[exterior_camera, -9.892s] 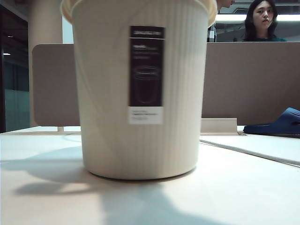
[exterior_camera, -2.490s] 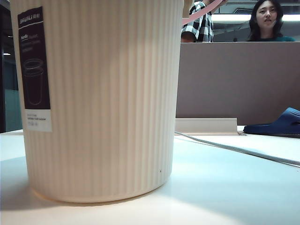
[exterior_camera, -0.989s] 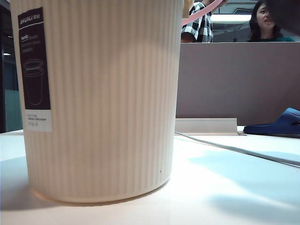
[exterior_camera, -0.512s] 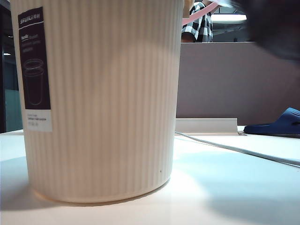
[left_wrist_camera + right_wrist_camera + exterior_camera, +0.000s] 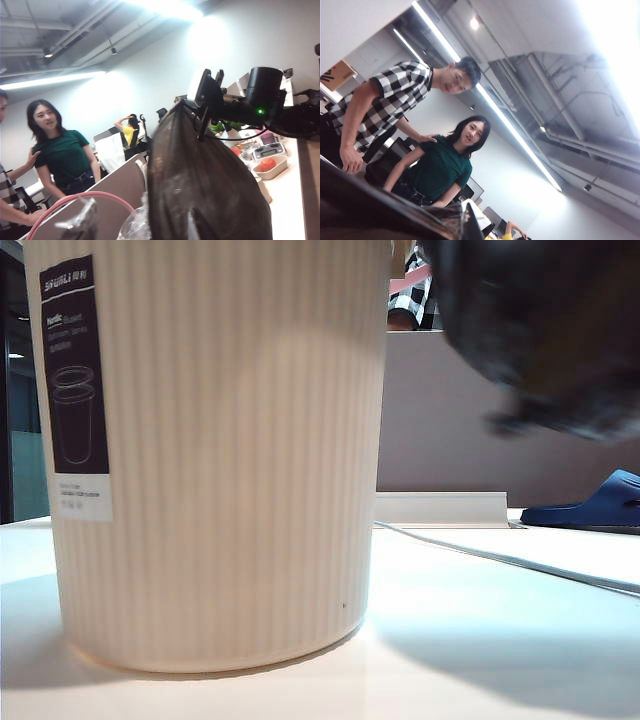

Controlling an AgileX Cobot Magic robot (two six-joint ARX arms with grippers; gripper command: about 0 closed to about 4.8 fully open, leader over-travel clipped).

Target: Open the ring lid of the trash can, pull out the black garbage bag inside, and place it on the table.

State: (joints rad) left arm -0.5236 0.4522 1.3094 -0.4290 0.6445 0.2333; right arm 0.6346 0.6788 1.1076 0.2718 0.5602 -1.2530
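Note:
The cream ribbed trash can stands on the white table and fills the left of the exterior view. The pink ring lid slants up off its rim. The black garbage bag hangs in the air with clear film beside it, and it shows as a dark blur at the upper right of the exterior view. My right gripper is shut on the bag's top. Of my left gripper both fingers show, apart, one under the arch of the ring lid and one in front of the bag. Its grip is out of frame.
A grey-brown partition panel runs behind the table. A dark blue slipper lies at the far right. Two people stand behind the partition. A raised table seam crosses to the right of the can.
The black bag has swung down and leftward into the exterior view from the upper right. The can and the tilted ring lid have stayed put over the last second.

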